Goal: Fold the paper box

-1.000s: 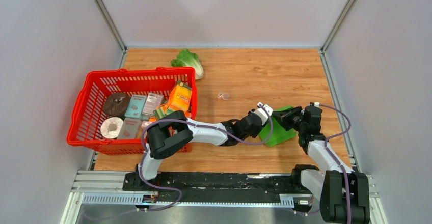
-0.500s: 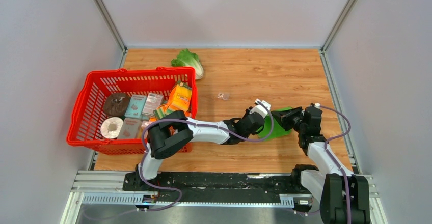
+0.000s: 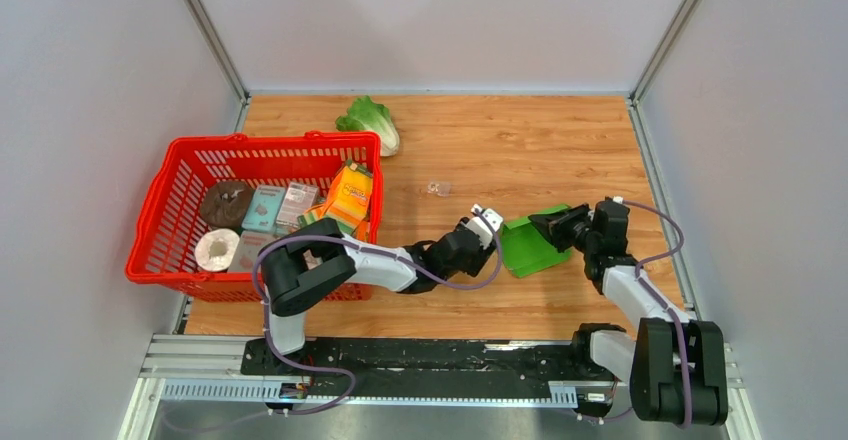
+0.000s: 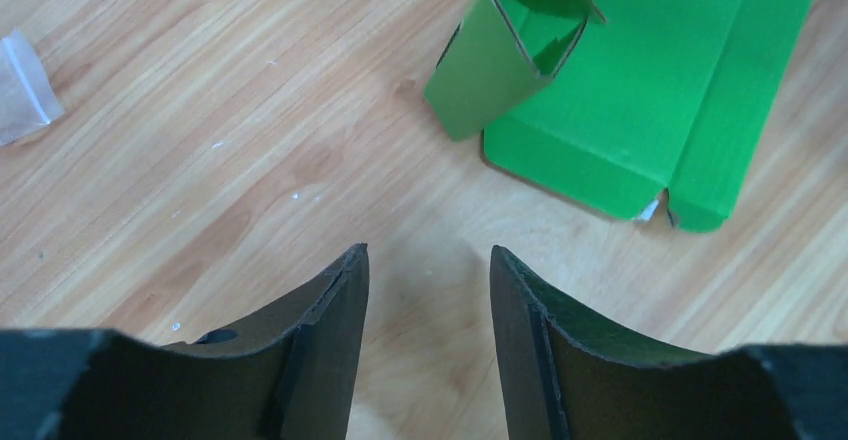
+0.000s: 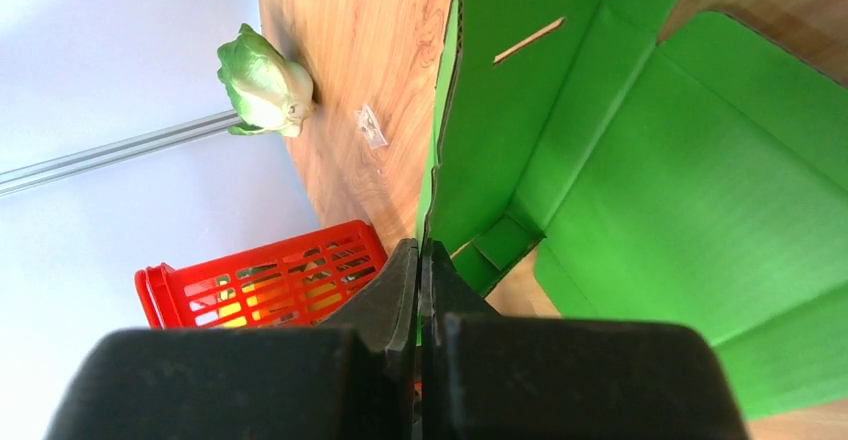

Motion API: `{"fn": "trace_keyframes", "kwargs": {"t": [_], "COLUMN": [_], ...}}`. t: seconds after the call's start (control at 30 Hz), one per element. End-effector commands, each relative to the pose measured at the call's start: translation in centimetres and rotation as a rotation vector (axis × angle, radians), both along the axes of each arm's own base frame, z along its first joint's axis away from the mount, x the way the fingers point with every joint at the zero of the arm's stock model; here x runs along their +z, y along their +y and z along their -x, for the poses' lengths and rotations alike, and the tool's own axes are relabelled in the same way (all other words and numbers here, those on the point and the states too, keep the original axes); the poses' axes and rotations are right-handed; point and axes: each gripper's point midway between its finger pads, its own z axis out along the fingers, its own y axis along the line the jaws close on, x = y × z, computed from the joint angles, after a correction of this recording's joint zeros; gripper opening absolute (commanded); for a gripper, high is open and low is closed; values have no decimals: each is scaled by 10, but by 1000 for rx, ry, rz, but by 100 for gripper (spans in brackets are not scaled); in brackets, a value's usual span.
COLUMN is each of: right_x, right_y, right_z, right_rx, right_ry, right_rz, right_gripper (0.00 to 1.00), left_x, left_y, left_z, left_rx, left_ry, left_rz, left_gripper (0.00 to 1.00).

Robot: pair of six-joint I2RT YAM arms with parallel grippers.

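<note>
On walled wood table: right gripper tight on paper box; left gripper agape, empty.

Place: robot test cell in a lab
Walls: plain white panels between aluminium posts
Surface: wood-grain table
Bottom edge: aluminium rail, robot arms bolted on
Props, left: red basket of groceries; lettuce beyond it
</note>
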Motion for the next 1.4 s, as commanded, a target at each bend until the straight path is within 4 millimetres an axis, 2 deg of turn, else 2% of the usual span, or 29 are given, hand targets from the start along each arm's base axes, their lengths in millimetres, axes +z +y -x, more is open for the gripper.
{"fn": "trace_keyframes", "kwargs": {"t": [0.0, 0.17, 0.23, 0.3, 0.37, 0.43, 0.57, 0.73, 0.9, 1.07, 1.2, 1.37], "right_x": [-21, -27, -32, -33, -35, -42, -44, -46, -41, -42, -43, -43], "right_y": [1, 3, 2, -2, -5, -9, -4, -2, -3, 0, 6, 4], "right_z": [2, -9, -12, -17, -20, -19, -12, -5, -3, 1, 6, 10], "right_rx": [34, 67, 80, 86, 91, 97, 81, 52, 12, 1, -4, -36], "right_ry": [89, 97, 109, 104, 90, 112, 121, 135, 141, 156, 180, 203], "right_rz": [47, 55, 74, 120, 160, 194, 139, 96, 70, 52, 11, 0], "right_gripper": [0, 0, 0, 1, 2, 2, 1, 0, 0, 0, 0, 0], "left_x": [46, 50, 54, 45, 46, 50, 47, 48, 39, 45, 47, 47], "left_y": [-7, -19, -25, -28, -35, -41, -45, -48, -48, -56, -53, -49], "left_z": [-10, -8, -12, -16, -17, -14, -18, -24, -31, -26, -36, -43], "left_rx": [-99, -238, -235, -225, -246, -273, -260, -243, -154, -112, -29, 66], "left_ry": [-1, 32, 37, 52, 61, 63, 70, 69, 72, 30, -15, -36], "left_rz": [203, 216, 208, 174, 163, 187, 176, 169, 140, 143, 117, 86], "left_gripper": [55, 53, 53, 53, 53, 53, 53, 45, 43, 49, 50, 50]}}
